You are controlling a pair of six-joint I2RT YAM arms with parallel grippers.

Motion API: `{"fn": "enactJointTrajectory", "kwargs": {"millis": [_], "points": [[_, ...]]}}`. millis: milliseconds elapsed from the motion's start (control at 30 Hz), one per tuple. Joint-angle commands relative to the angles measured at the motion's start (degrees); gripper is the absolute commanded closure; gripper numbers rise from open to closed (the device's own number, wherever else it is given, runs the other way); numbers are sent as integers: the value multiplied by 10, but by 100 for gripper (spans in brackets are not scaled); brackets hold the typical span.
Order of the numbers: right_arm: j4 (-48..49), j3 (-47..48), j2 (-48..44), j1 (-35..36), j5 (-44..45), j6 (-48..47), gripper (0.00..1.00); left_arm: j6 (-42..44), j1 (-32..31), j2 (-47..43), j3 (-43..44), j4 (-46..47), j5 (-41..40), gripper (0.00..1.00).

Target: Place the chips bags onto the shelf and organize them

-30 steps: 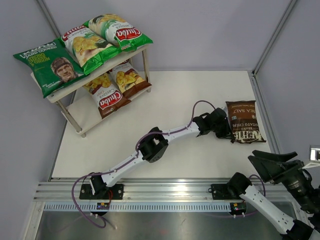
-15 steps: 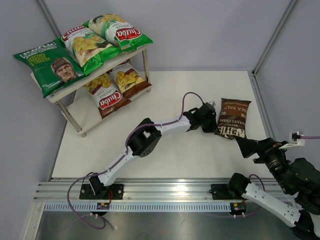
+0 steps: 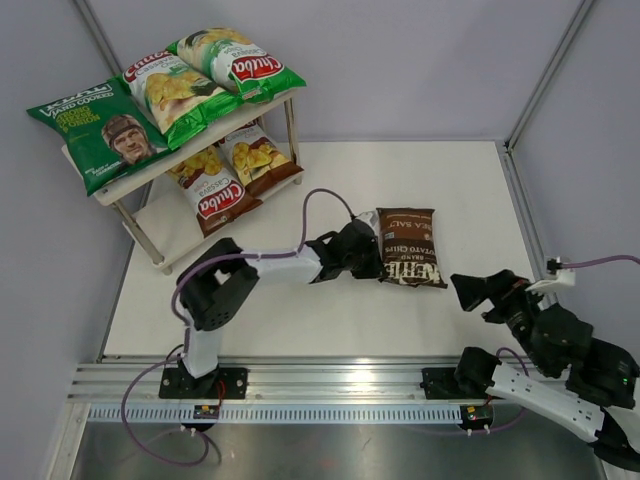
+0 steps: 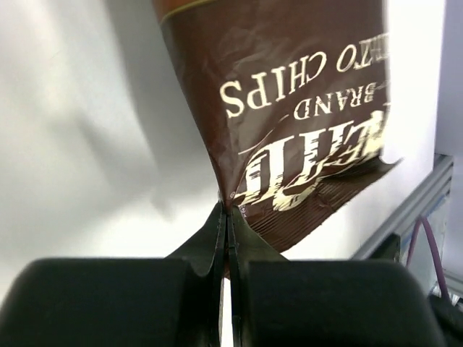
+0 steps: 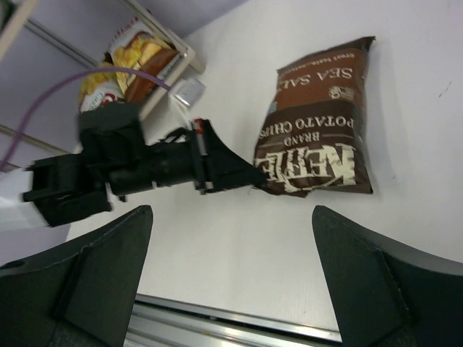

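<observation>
My left gripper is shut on the near left corner of the dark brown Kettle chips bag, which lies on the white table mid-right. In the left wrist view the jaws pinch the bag's crimped edge. The bag also shows in the right wrist view. My right gripper is open and empty, hovering right of the bag near the front edge. The shelf stands at the far left. Its top board holds the dark green bag and two green-white Chuba bags. Two brown Chuba bags lie on the lower board.
The table's front edge with a metal rail runs below the arms. A purple cable loops above the left arm. Grey walls enclose the table at the back and both sides.
My left gripper has dragged the Kettle bag leftward across the table toward the middle. My right arm has swung forward and left, closer to the bag.
</observation>
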Motion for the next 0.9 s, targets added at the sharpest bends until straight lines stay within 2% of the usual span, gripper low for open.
{"fn": "enactJointTrajectory", "kwargs": {"millis": [0, 200, 433, 600, 867], "points": [[62, -51, 31, 9, -2, 75, 0, -10, 5, -111, -82, 118, -49, 100], [174, -158, 35, 9, -68, 233, 1, -52, 4, -233, -223, 207, -85, 100], [292, -247, 79, 9, -109, 382, 1, -59, -24, -308, -273, 265, -136, 100], [349, -267, 117, 9, -102, 427, 1, -50, -56, -339, -293, 293, -161, 100], [353, -283, 127, 9, -57, 504, 3, -32, -84, -380, -347, 332, -175, 100]]}}
